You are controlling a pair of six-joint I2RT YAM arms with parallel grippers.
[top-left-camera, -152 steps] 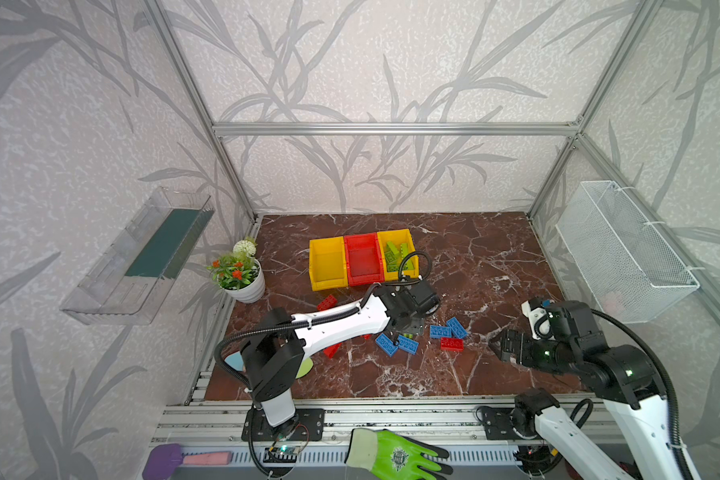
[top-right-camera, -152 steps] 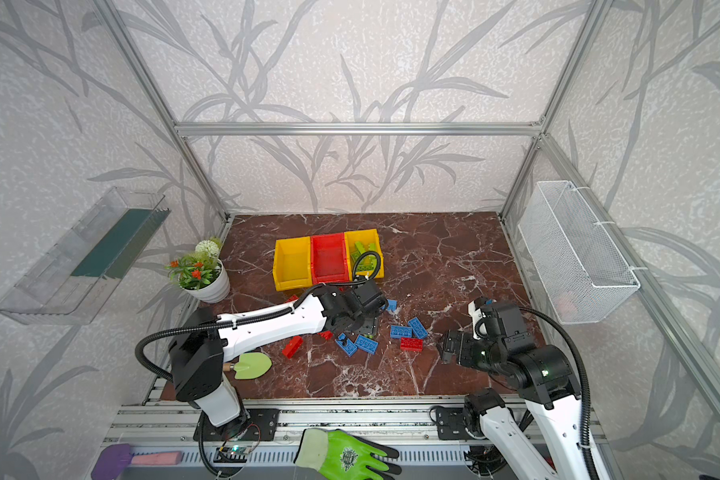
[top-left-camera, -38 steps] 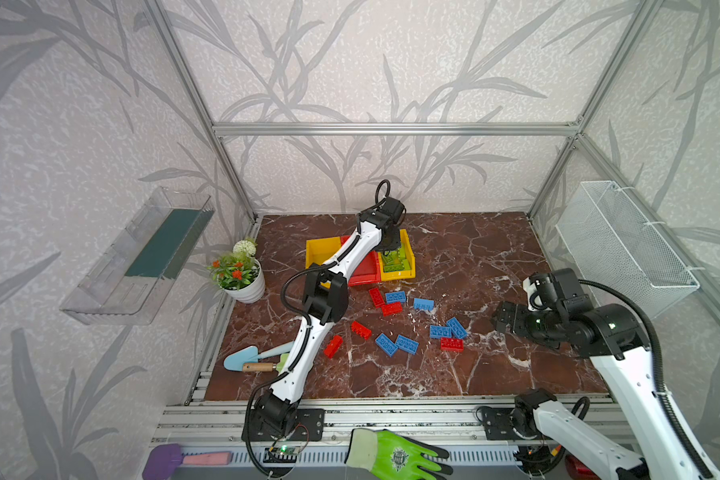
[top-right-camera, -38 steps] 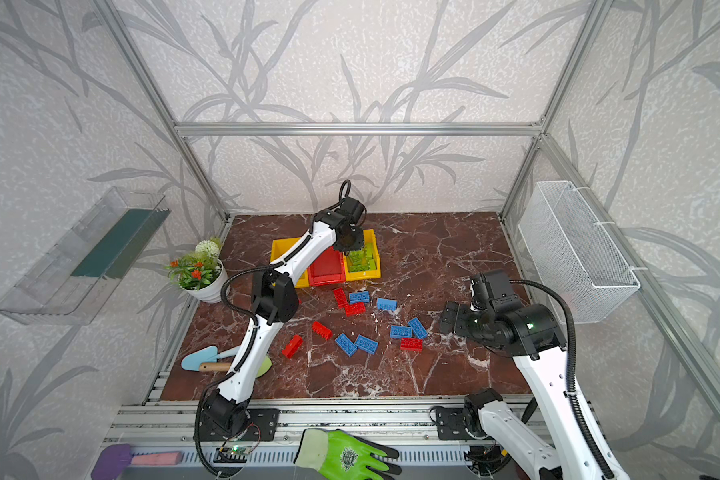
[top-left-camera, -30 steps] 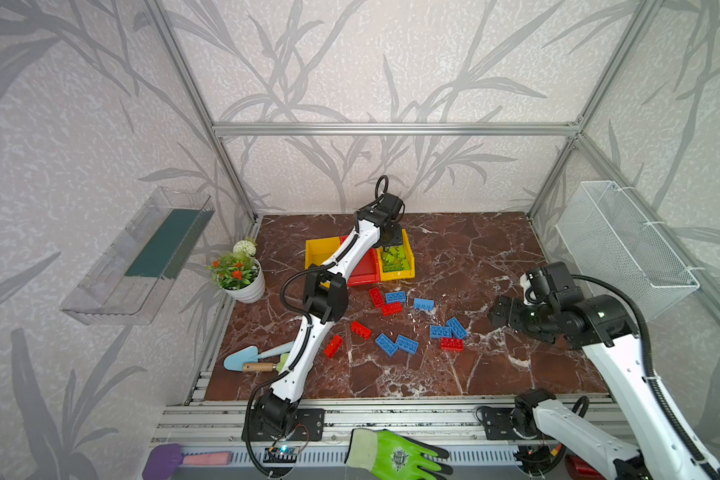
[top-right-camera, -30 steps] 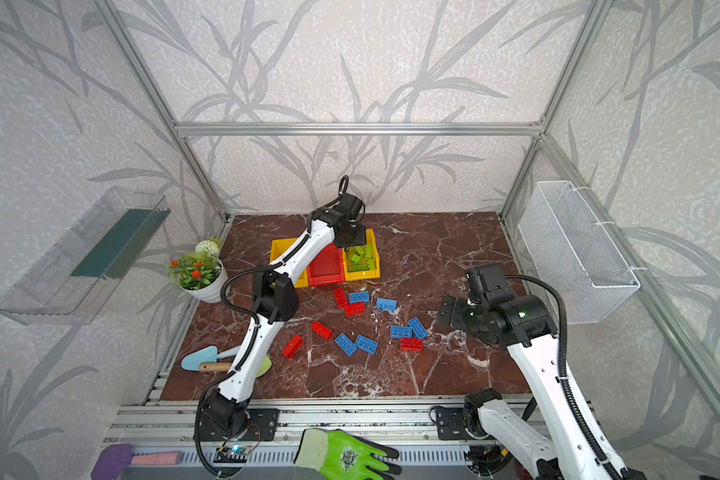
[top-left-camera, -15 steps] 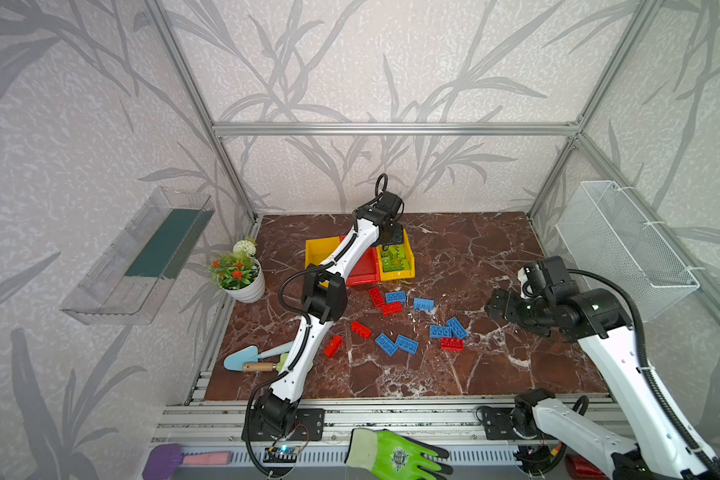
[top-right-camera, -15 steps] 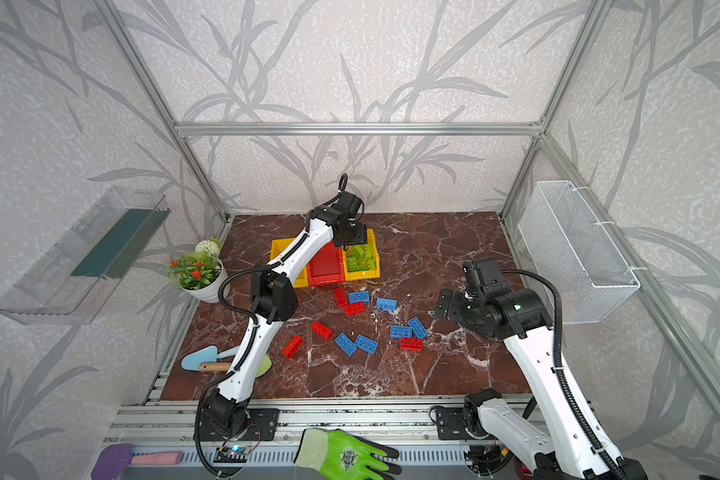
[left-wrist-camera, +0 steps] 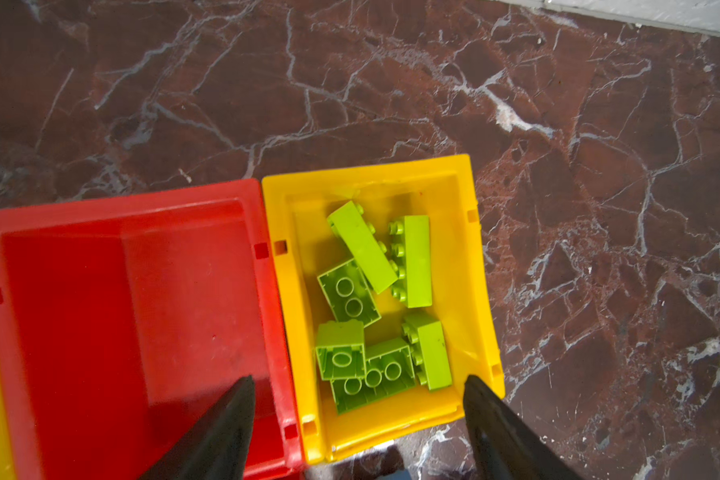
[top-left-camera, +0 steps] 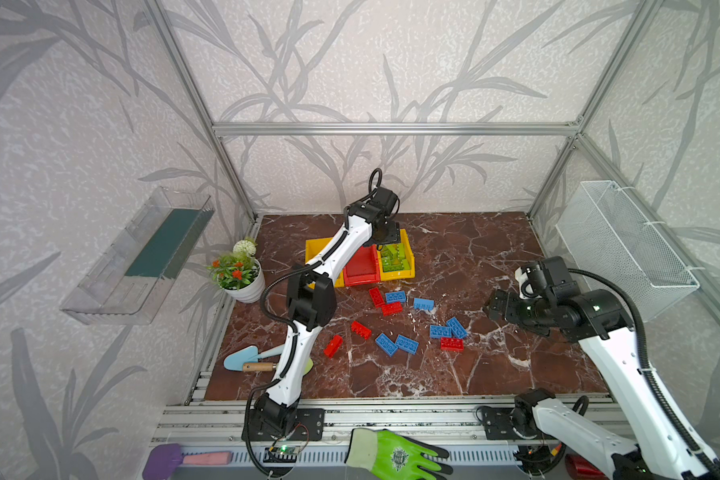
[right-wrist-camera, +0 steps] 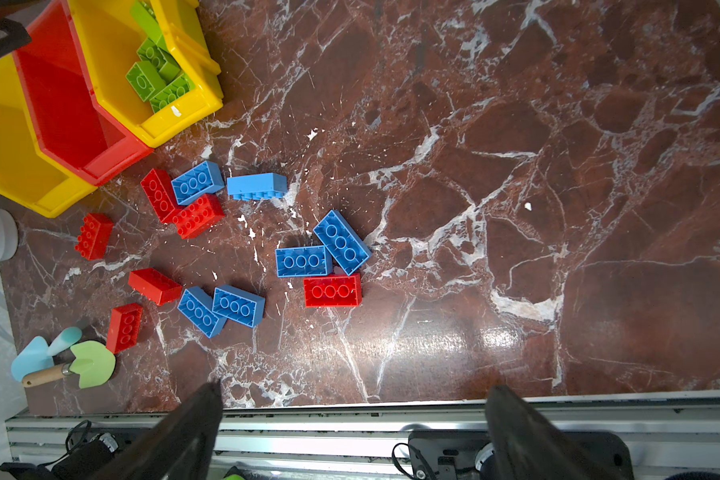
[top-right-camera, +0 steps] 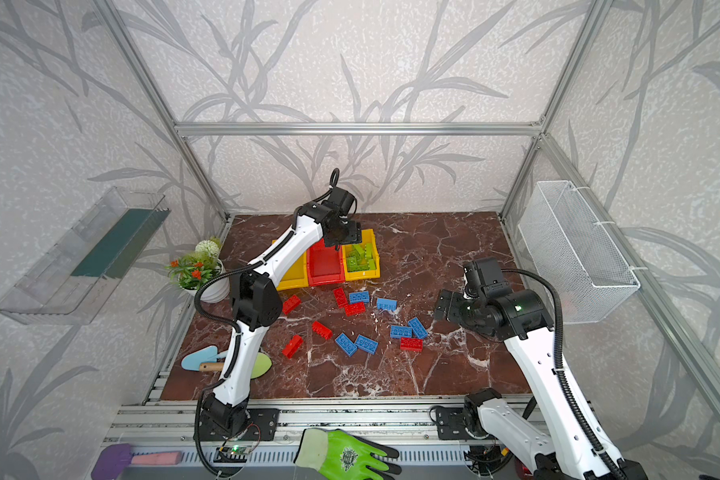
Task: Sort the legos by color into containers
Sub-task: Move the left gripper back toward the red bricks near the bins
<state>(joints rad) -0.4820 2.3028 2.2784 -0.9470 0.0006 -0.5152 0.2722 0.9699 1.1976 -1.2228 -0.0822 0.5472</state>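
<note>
Left hand [left-wrist-camera: 357,379] above six green legos [left-wrist-camera: 362,245]; three containers [right-wrist-camera: 59,93].

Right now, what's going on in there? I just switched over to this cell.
The left gripper hangs open over the yellow bin at the end of the row, holding nothing. Lime green bricks lie piled inside it. The right gripper is open too, empty, raised above the table. The red bin is empty, and no bricks show in the other yellow bin. Six red bricks and six blue bricks lie loose on the table, not yet sorted.
</note>
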